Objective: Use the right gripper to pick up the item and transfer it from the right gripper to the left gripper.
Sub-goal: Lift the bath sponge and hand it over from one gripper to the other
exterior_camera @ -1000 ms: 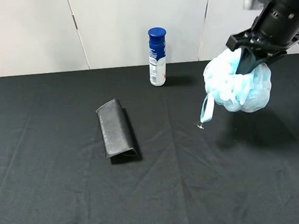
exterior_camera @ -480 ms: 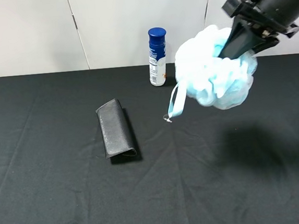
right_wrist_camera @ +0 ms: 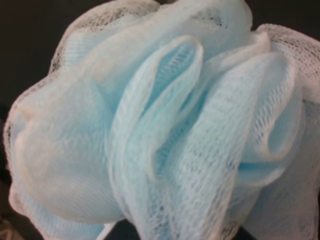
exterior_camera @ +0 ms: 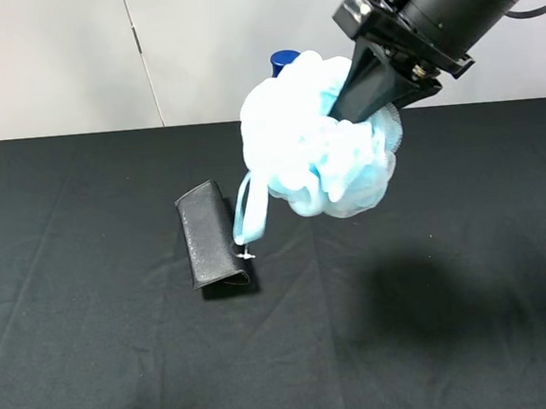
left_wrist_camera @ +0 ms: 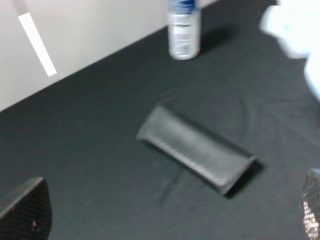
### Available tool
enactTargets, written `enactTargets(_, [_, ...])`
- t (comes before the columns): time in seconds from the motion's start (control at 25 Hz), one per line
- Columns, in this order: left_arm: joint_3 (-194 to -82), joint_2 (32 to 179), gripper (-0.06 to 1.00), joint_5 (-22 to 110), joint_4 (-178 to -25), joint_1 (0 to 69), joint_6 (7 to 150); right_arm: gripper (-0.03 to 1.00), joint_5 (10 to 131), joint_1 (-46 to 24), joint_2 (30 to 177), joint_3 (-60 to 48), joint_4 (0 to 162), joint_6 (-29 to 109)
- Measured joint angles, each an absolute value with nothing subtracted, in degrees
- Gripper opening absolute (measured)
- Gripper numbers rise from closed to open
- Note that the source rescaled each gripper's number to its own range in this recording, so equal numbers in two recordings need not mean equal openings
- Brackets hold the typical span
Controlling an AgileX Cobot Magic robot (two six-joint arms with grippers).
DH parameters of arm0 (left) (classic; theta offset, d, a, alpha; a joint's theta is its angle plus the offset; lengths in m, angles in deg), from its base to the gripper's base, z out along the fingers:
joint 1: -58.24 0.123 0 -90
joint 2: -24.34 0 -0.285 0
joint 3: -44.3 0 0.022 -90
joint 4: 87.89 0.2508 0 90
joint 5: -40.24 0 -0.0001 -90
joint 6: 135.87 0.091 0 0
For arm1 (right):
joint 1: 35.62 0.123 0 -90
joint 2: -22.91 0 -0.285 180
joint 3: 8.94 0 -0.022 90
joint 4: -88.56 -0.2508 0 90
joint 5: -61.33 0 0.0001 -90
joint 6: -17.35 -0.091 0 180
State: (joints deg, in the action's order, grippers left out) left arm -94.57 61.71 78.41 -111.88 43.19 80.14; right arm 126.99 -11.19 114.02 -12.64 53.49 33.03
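Loofah (exterior_camera: 321, 157) hangs in the air above the table (exterior_camera: 95, 354), about mid-width of the scene and toward the far side. It is clear of the black cloth, and its shadow lies on the table below and a little to the right. It is a puffy ball of light blue and white mesh.

The right end effector (exterior_camera: 355, 102) reaches in from the far right. Its dark tapered fingers are sunk into the right side of the mesh, clamped on the ball and carrying it. A ribbon loop (exterior_camera: 248, 211) dangles from the loofah's left side. In the high view its lower end overlaps the right edge of the case (exterior_camera: 211, 234); whether the two touch cannot be told.

The case lies flat on the table left of centre, its long side running near to far. The bottle (exterior_camera: 284, 60) stands at the far edge by the wall, mostly hidden behind the loofah, with only its blue cap showing.

In the right wrist view the loofah (right_wrist_camera: 160, 120) fills the picture with folds of netting, and the dark tips of the fingers just show at the bottom edge.

In the left wrist view the left end effector (left_wrist_camera: 167, 215) is spread wide. Its fingers (left_wrist_camera: 27, 210) sit at opposite edges of the picture with only table cloth between them. Ahead of it lies the case (left_wrist_camera: 197, 150), beyond that the upright bottle (left_wrist_camera: 184, 32), and a blurred patch of loofah (left_wrist_camera: 295, 30) shows at the edge.
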Motion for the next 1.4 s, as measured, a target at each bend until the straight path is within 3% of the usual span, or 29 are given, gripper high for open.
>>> enactTargets(0.52, [-102.5,96.0,0.99,58.7,-112.1,17.6,82.0,0.03,126.0,-11.2,114.0,-12.6,51.2,33.0])
enactTargets(1.0, [-111.9,116.2,0.95,43.9,-112.2,5.7,82.0,0.02,125.8,-11.2,114.0,-12.6,51.7,32.9])
enactTargets(1.12, [-112.2,118.9,0.80,41.2,-112.2,5.0,82.0,0.02,125.9,-11.2,114.0,-12.6,52.4,32.9])
enactTargets(1.24, [-112.2,120.7,0.47,39.6,-112.2,5.0,81.9,0.02,125.9,-11.2,114.0,-12.6,52.7,33.2])
enactTargets(1.32, [-112.2,121.1,0.18,39.4,-112.2,5.0,81.8,0.01,125.9,-11.2,114.0,-12.6,52.7,33.5])
enactTargets(1.4, [-112.2,121.2,0.12,39.4,-112.2,5.0,81.8,0.01,125.9,-11.2,114.0,-12.6,52.7,33.5])
